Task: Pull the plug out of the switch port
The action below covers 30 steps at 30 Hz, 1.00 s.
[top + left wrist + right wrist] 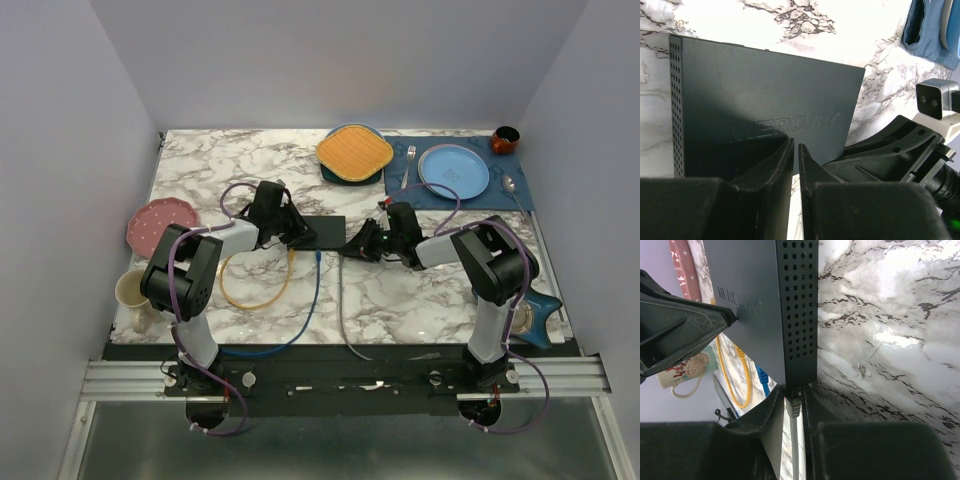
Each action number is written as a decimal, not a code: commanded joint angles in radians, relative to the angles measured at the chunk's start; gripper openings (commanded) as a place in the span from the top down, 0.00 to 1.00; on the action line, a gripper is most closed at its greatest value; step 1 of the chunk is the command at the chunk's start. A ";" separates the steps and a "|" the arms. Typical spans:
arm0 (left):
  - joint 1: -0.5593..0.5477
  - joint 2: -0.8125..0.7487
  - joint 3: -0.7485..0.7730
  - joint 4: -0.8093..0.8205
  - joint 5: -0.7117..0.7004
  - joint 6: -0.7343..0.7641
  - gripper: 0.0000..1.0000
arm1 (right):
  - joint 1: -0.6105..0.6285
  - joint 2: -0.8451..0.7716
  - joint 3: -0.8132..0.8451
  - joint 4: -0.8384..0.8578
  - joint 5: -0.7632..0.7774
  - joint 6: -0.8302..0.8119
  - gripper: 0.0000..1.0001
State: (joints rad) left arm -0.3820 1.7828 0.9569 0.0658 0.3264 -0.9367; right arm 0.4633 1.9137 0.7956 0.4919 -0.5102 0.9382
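The black switch (325, 230) lies flat mid-table; it also shows in the left wrist view (765, 90) and the right wrist view (747, 300). A grey plug (793, 407) sits in a port at the switch's corner, and its grey cable (340, 300) runs toward the near edge. My right gripper (357, 246) (792, 401) is closed around this plug, a finger on each side. My left gripper (297, 237) (796, 148) is shut and empty, its tips resting on the switch's top near its middle.
A blue cable (312, 300) and a looped yellow cable (255, 290) are plugged into the front of the switch. A pink plate (158, 222) and a mug (132, 290) stand at the left. A yellow plate (354, 150), a blue plate (454, 170), a fork and a spoon lie at the back right.
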 commanded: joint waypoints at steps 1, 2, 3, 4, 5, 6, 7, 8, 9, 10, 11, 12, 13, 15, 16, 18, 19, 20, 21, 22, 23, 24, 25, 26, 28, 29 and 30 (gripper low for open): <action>-0.005 -0.016 -0.015 0.015 0.013 -0.007 0.78 | 0.005 0.033 0.011 -0.021 0.021 -0.009 0.80; -0.005 -0.017 -0.017 0.015 0.013 -0.008 0.78 | 0.005 0.033 0.010 -0.021 0.021 -0.009 0.80; -0.005 -0.016 -0.015 0.015 0.013 -0.008 0.78 | 0.003 0.034 0.008 -0.022 0.021 -0.010 0.82; -0.005 -0.017 -0.017 0.015 0.013 -0.007 0.78 | 0.005 0.033 0.008 -0.019 0.019 -0.013 0.87; -0.006 -0.019 -0.017 0.015 0.013 -0.008 0.78 | 0.005 0.033 0.008 -0.019 0.019 -0.015 0.89; -0.006 -0.019 -0.020 0.014 0.013 -0.007 0.78 | 0.005 0.031 0.007 -0.021 0.019 -0.016 0.91; -0.005 -0.020 -0.020 0.015 0.013 -0.007 0.78 | 0.005 0.031 0.005 -0.021 0.018 -0.021 0.94; -0.005 -0.026 -0.020 0.015 0.011 -0.007 0.78 | 0.005 0.031 0.002 -0.021 0.019 -0.025 0.99; -0.006 -0.031 -0.023 0.015 0.013 -0.008 0.78 | 0.003 0.031 0.002 -0.026 0.018 -0.030 0.99; -0.008 -0.037 -0.024 0.017 0.016 -0.010 0.78 | 0.005 0.030 0.001 -0.029 0.018 -0.035 0.99; -0.009 -0.043 -0.026 0.020 0.022 -0.014 0.78 | 0.005 0.031 -0.002 -0.030 0.018 -0.042 0.99; -0.014 -0.045 -0.027 0.025 0.026 -0.016 0.78 | 0.005 0.031 -0.002 -0.029 0.019 -0.047 0.99; -0.027 -0.048 -0.026 0.026 0.033 -0.017 0.78 | 0.005 0.031 -0.001 -0.035 0.021 -0.055 0.99; -0.044 -0.049 -0.024 0.028 0.036 -0.020 0.78 | 0.005 0.036 0.002 -0.039 0.018 -0.061 0.99; -0.057 -0.043 -0.023 0.028 0.037 -0.022 0.78 | 0.005 0.039 0.002 -0.039 0.016 -0.064 0.99; -0.089 -0.036 -0.017 0.031 0.043 -0.028 0.78 | 0.003 0.044 0.004 -0.041 0.009 -0.072 0.99; -0.098 -0.023 -0.014 0.031 0.043 -0.030 0.78 | 0.005 0.047 0.002 -0.041 0.007 -0.073 0.99; -0.113 -0.017 -0.010 0.032 0.048 -0.033 0.78 | 0.006 0.048 0.004 -0.042 0.004 -0.078 0.99; -0.120 -0.011 -0.010 0.034 0.049 -0.036 0.78 | 0.005 0.050 0.002 -0.041 -0.002 -0.079 0.99; -0.124 -0.005 -0.009 0.037 0.051 -0.040 0.78 | 0.005 0.054 0.002 -0.039 -0.005 -0.081 0.99; -0.127 -0.002 -0.012 0.038 0.051 -0.042 0.78 | 0.005 0.056 0.001 -0.035 -0.010 -0.076 0.99; -0.129 0.001 -0.015 0.040 0.049 -0.043 0.78 | 0.005 0.057 -0.006 -0.027 -0.023 -0.072 0.99; -0.129 0.003 -0.017 0.040 0.049 -0.047 0.78 | 0.003 0.062 -0.010 -0.006 -0.030 -0.062 0.99; -0.129 0.003 -0.018 0.040 0.048 -0.048 0.78 | 0.003 0.070 -0.018 0.016 -0.039 -0.043 0.99; -0.129 0.001 -0.018 0.040 0.045 -0.048 0.78 | 0.000 0.080 -0.045 0.106 -0.076 -0.012 0.99; -0.129 0.001 -0.018 0.039 0.042 -0.048 0.78 | -0.002 0.085 -0.056 0.143 -0.092 0.014 0.99; -0.129 0.001 -0.017 0.037 0.039 -0.048 0.78 | -0.003 0.099 -0.062 0.170 -0.115 0.031 0.99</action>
State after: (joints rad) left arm -0.5137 1.7714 0.9447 0.0891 0.3511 -0.9741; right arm 0.4622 1.9453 0.7845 0.5739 -0.5636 0.9165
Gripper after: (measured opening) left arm 0.225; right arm 0.221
